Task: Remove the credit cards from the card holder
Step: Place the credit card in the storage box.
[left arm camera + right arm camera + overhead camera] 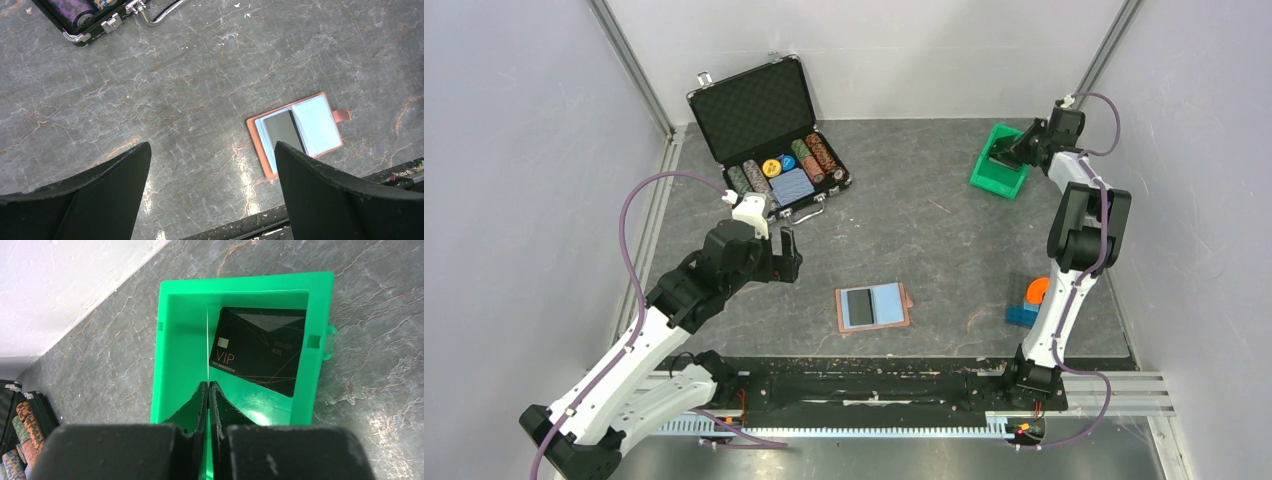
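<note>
The brown card holder (874,307) lay open at the table's (924,220) near middle, pale blue lining up and a dark grey card (858,307) on its left half, while a black card (260,350) marked VIP lay in the green bin (165,340) under the right gripper (207,385), its fingers pressed together, and the left gripper (212,150) hung spread wide.

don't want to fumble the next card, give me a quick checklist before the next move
1. Flat brown bifold card holder lies open: ok.
2. Thin dark grey card exposed on its left half: ok.
3. Left gripper open: ok; centred over the holder: not ok.
4. Black VIP card inside the green plastic bin: ok.
5. Right gripper shut over bin; thin pale line at its tip, card held: cannot tell.
</note>
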